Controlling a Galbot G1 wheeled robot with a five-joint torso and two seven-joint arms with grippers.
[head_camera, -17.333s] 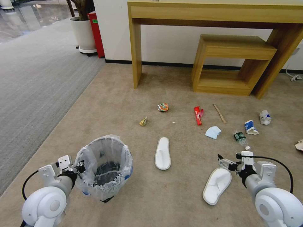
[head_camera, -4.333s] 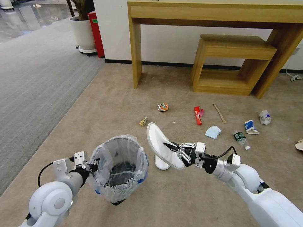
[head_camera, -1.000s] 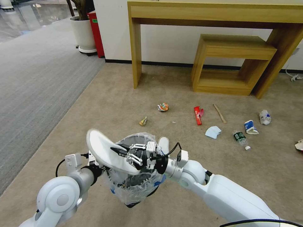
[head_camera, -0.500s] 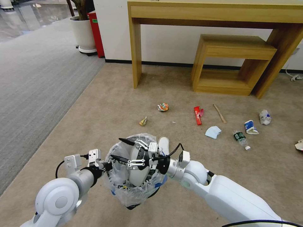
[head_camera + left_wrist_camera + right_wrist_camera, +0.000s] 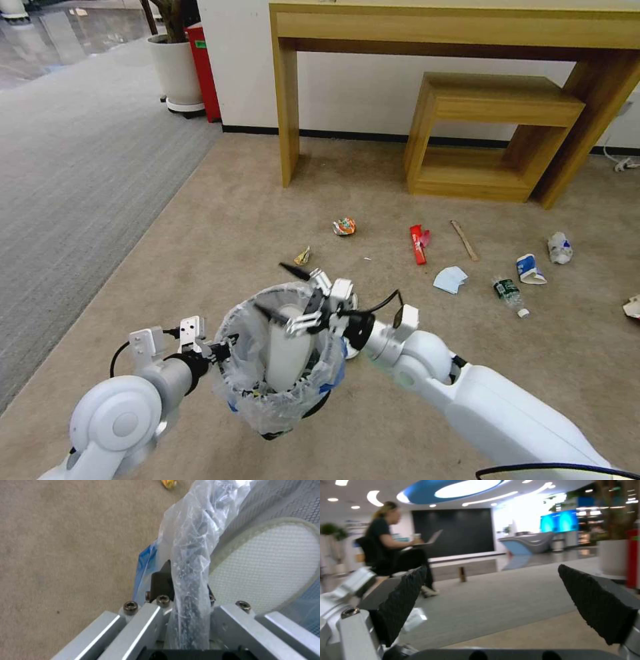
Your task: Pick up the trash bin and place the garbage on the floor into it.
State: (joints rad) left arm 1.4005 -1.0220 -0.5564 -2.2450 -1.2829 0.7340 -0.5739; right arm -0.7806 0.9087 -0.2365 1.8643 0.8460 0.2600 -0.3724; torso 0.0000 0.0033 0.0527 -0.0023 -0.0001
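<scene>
The right claw gapes wide and empty over the bin, whose rim the left claw pinches; a slipper stands inside, litter at two o'clock on the carpet.

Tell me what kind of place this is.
Likely an office lobby or showroom: a curved reception counter and a blue wall screen stand beyond the grey carpet, with a potted plant by the wall.
</scene>
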